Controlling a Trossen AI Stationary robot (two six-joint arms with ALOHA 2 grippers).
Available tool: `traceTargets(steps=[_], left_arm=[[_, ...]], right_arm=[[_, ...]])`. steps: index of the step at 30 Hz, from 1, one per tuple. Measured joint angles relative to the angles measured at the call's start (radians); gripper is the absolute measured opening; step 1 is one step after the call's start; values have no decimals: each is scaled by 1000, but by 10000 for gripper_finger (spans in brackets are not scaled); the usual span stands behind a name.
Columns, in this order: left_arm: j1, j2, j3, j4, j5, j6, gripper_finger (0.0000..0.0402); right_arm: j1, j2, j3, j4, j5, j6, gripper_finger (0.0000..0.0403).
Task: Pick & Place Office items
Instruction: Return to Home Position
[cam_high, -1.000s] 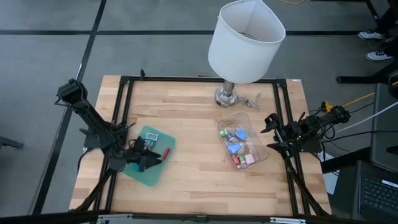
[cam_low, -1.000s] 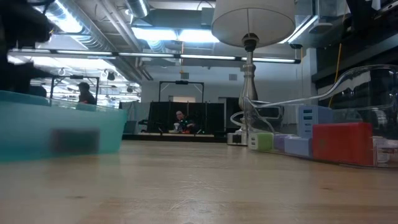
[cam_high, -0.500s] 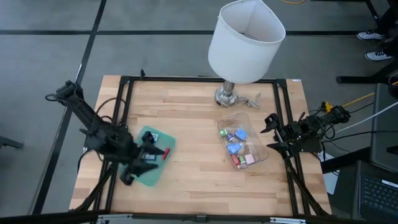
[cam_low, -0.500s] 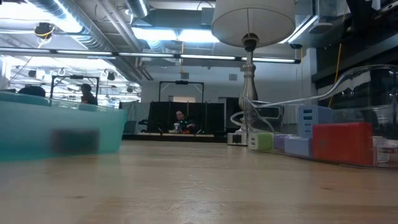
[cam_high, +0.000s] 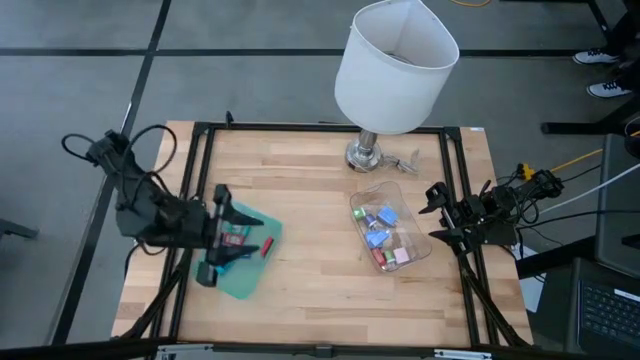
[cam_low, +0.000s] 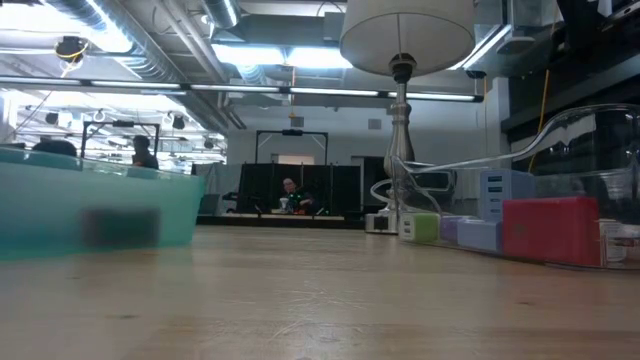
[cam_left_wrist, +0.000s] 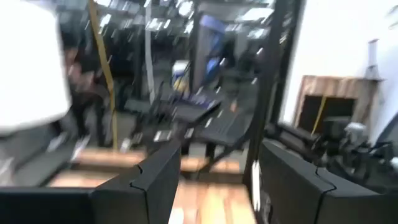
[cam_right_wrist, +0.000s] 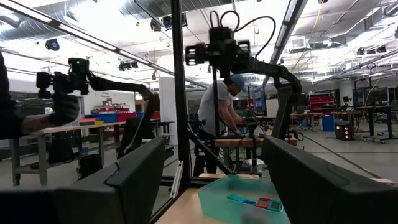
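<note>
Office items (cam_high: 378, 238) lie in the tub (cam_high: 408, 200) beside the right claw (cam_high: 437, 212), which is spread wide. A red piece (cam_high: 267, 246) lies in the tray (cam_high: 240, 283) at the left claw's (cam_high: 238, 237) tips, half open. Low view: a red block (cam_low: 550, 230) sits in the tub. Right wrist view: the tray is ahead of the claw.

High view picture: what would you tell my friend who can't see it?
Seen from above, the left gripper hangs open over a green tray holding small office items. A clear tub of more pieces and a white lamp stand nearby; the right gripper waits open at the right edge of the table.
</note>
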Motion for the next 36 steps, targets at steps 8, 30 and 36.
traceTargets(steps=[8, 30, 36], left_arm=[[-17, -13, -1, -226, -56, -439, 213], [18, -382, -1067, 1084, 565, -76, 215], [46, -388, -1133, 1070, 475, -97, 219]], right_arm=[[0, 0, 0, 0, 0, 0, 279], [0, 0, 0, 0, 0, 0, 279], [0, 0, 0, 1, 0, 0, 279]])
